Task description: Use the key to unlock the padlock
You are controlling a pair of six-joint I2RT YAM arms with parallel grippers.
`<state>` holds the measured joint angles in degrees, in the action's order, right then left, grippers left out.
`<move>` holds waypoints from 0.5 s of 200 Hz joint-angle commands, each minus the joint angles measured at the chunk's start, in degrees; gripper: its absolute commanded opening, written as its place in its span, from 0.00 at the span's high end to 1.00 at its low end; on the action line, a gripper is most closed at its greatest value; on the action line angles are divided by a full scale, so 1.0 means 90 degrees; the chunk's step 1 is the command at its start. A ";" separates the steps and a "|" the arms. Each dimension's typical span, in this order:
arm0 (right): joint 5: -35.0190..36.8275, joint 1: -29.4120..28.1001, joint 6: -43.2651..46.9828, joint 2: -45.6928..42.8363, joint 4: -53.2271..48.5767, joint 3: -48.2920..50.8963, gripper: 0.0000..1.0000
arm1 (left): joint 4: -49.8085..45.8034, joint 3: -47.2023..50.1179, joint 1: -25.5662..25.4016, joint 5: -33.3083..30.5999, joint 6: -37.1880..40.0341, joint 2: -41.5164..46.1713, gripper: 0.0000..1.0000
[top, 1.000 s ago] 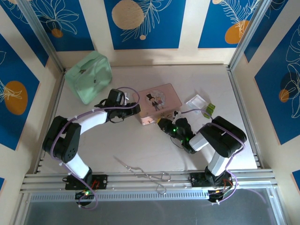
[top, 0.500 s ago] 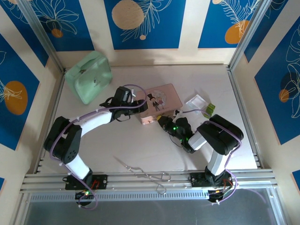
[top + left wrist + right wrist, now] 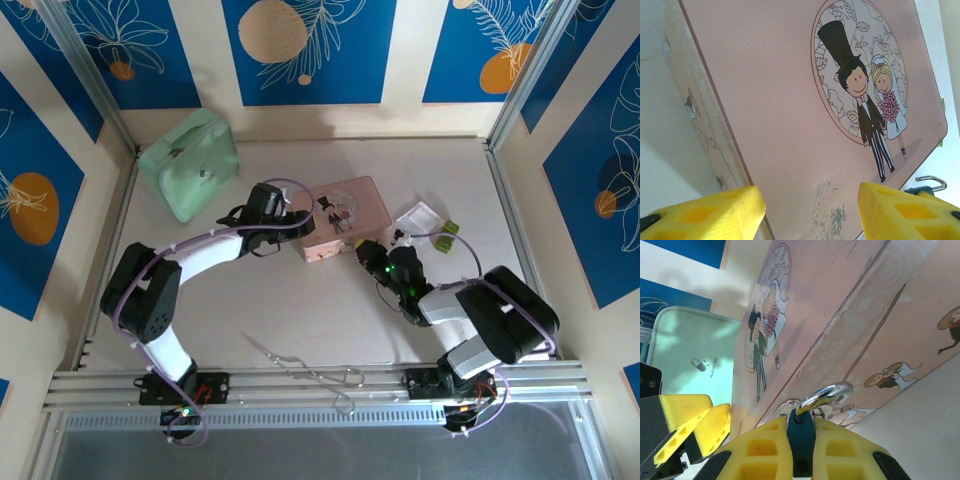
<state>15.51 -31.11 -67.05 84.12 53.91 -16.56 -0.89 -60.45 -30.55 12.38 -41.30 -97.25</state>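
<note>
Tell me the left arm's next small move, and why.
Probably lower the left fingers and close them on the pink tin to steady it. They stand open on either side of a corner of the tin, while the right fingers are shut on the padlock, whose shackle sits at the tin's latch.

top view is lit bright and even, with only soft shadows thrown on the worktop [image 3: 300, 300] under the arms. in the left wrist view the pink tin [image 3: 780, 100] is rendered sharp, and the left fingers [image 3: 710, 212] are clear and the worktop is pale grey. a hard glint is caught on the shackle of the padlock [image 3: 801, 440]; the right fingers [image 3: 760, 450] are seen soft.
</note>
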 commanded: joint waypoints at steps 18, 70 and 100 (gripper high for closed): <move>-0.0177 -0.0191 0.1397 -0.1674 -0.2997 -0.0660 1.00 | -0.1049 0.0116 0.0289 -0.0390 0.0251 -0.0458 0.41; -0.0783 -0.0670 0.2585 -0.3059 -0.7013 -0.1897 1.00 | -0.1226 -0.0193 0.0425 -0.0442 0.0499 -0.0328 0.39; -0.1664 -0.0703 0.2691 -0.3280 -0.8388 -0.2483 1.00 | -0.1170 -0.0276 0.0373 -0.0165 0.0573 0.0191 0.35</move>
<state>7.64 -37.15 -46.76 55.96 -4.27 -35.22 -4.32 -63.26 -28.03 12.99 -38.28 -97.80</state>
